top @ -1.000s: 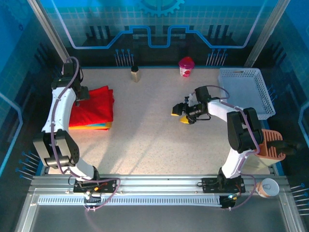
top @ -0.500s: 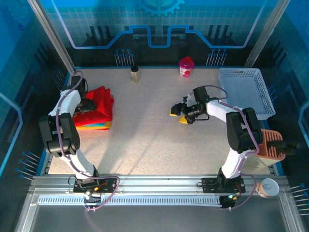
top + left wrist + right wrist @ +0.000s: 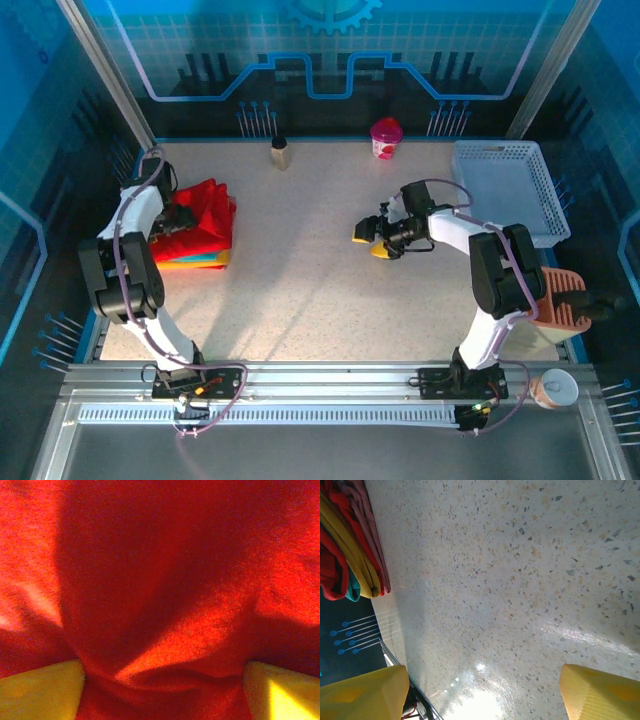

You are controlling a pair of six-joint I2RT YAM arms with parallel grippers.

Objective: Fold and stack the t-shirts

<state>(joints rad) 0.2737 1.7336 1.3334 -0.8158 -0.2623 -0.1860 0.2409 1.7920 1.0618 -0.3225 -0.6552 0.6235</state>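
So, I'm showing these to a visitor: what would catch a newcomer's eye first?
The bright red t-shirt, rumpled atop a folded pile at the left edge of the table, with the left end effector right against it, fingers apart. Next, the right end effector, open over bare mid-table, and the white basket at the far right.

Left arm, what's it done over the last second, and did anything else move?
The left end effector pushed down into the red t-shirt with its jaws open, and the shirt's flat top is now bunched up. The right end effector, open above the table, and the basket stayed put.
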